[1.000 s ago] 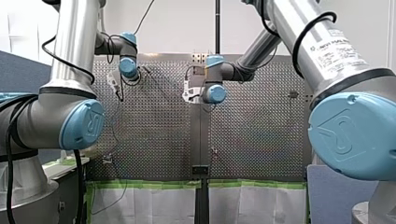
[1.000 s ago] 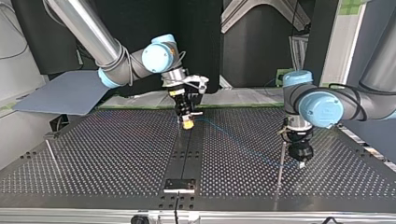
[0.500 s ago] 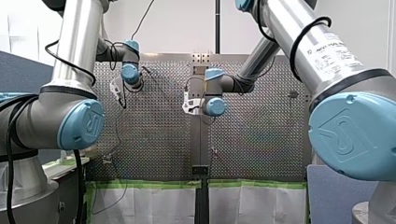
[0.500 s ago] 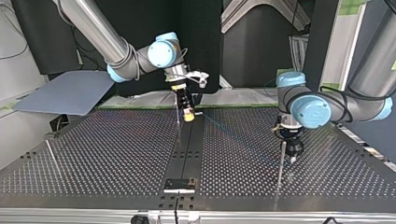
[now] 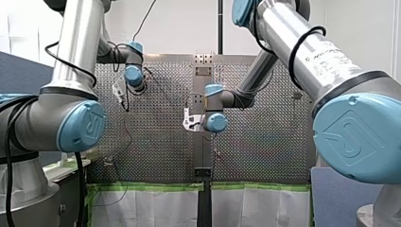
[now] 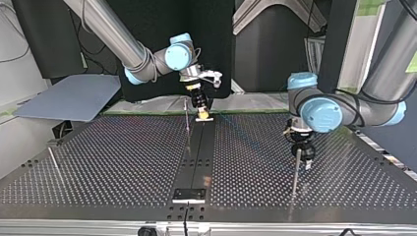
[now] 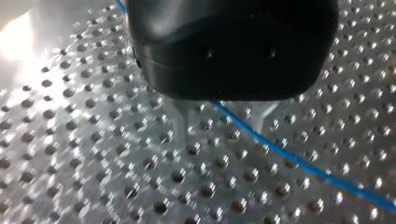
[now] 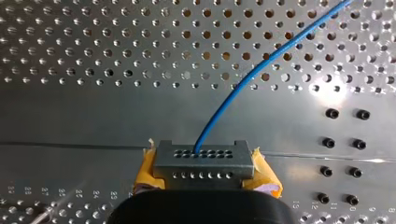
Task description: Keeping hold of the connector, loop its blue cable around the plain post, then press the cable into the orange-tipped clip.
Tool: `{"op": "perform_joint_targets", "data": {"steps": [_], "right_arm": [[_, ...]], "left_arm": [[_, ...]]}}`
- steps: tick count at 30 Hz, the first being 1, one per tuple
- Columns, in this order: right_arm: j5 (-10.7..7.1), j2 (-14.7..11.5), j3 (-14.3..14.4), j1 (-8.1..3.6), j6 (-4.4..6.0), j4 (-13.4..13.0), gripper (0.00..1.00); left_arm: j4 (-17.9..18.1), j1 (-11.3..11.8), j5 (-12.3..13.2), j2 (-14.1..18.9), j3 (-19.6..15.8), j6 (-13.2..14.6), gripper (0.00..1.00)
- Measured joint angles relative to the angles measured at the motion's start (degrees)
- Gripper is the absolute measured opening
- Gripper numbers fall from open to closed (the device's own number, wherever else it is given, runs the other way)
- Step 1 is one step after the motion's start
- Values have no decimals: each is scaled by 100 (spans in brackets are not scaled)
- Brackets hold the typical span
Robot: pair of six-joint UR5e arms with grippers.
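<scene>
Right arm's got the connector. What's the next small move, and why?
Likely carry my right end effector, shut on the connector, sideways round the thin post beside it in the top view. In the right wrist view the blue cable runs off from the connector touching no post, so the loop comes first.

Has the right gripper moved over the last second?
Yes. In the top view my right gripper has drawn back along the dark centre strip, away from the small plate.
</scene>
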Motion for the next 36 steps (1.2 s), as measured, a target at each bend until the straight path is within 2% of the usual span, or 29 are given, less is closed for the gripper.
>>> {"op": "perform_joint_targets", "data": {"steps": [2, 6, 7, 21, 26, 30, 36], "right_arm": [[-1, 7, 2, 15, -1, 15, 0], [4, 14, 30, 49, -1, 21, 0], [5, 16, 44, 57, 4, 5, 0], [2, 45, 322, 84, 35, -329, 0], [-6, 71, 402, 36, 132, -463, 0], [3, 201, 434, -15, 192, -516, 0], [19, 489, 438, -84, 206, -543, 0]], "left_arm": [[-6, -55, -10, 0, -1, 1, 92], [-19, -117, -46, 0, -2, -5, 96], [-20, -130, -62, 0, -2, -9, 100], [-76, -174, -271, 0, -2, -164, 100], [-79, -183, -295, -1, -2, -139, 100], [-80, -196, -298, -1, -2, -106, 100], [-80, -216, -306, -1, -2, -88, 100]]}}
